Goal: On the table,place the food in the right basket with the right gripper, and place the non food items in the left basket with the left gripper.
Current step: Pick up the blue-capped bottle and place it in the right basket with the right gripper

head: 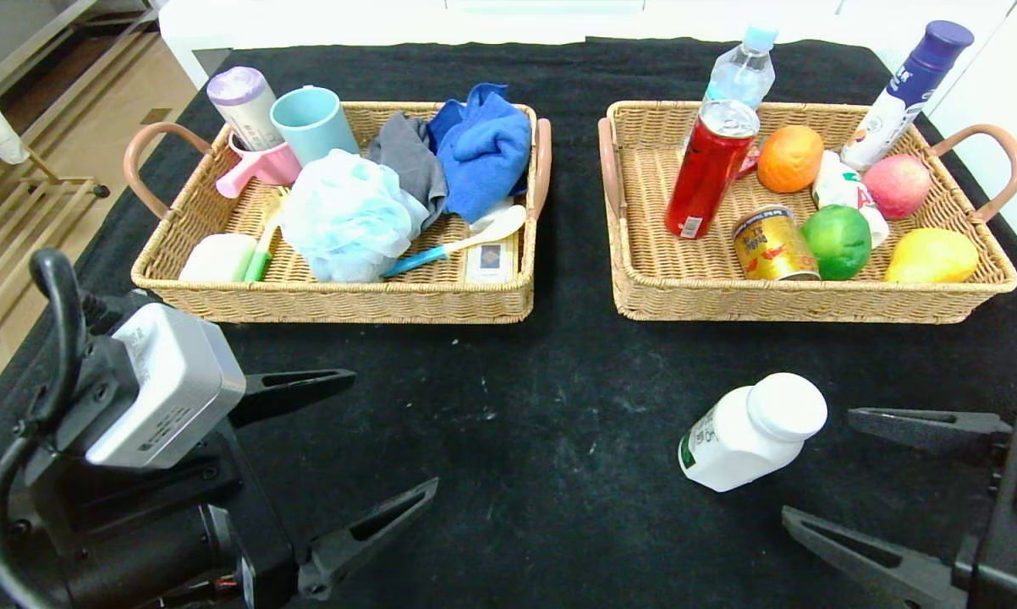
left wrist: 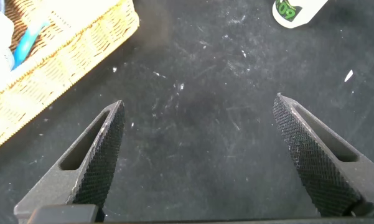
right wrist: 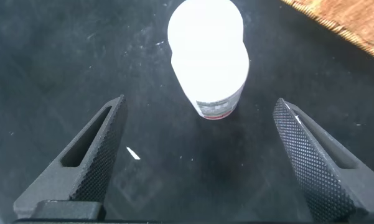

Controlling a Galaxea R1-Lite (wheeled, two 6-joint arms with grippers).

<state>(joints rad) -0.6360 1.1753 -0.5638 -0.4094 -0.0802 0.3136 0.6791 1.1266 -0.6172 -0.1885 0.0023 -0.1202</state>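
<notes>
One item is left loose on the tabletop [head: 508, 440]: a white bottle [head: 750, 433] standing upright with its cap on top, near the right hand [head: 838, 469]. Both baskets look nearly sorted already: cups, cloths, a bath puff [head: 343, 216] and a spoon crowd the left basket [head: 331, 298], while cans, fruit and drinks fill the right one. By that split, the bottle seems to be the last thing to go, though whether it counts as food cannot be read from its label. The right hand rests low with its fingers spread wide and nothing between them, and the wrist view puts the bottle just ahead of the gap, so it looks lined up for a reach. The left hand [head: 382, 440] is likewise wide open and empty, over bare cloth in front of its basket. A black cloth, scuffed with pale marks, covers the tabletop; beyond it are a white wall at the back and wooden flooring off to the left.
</notes>
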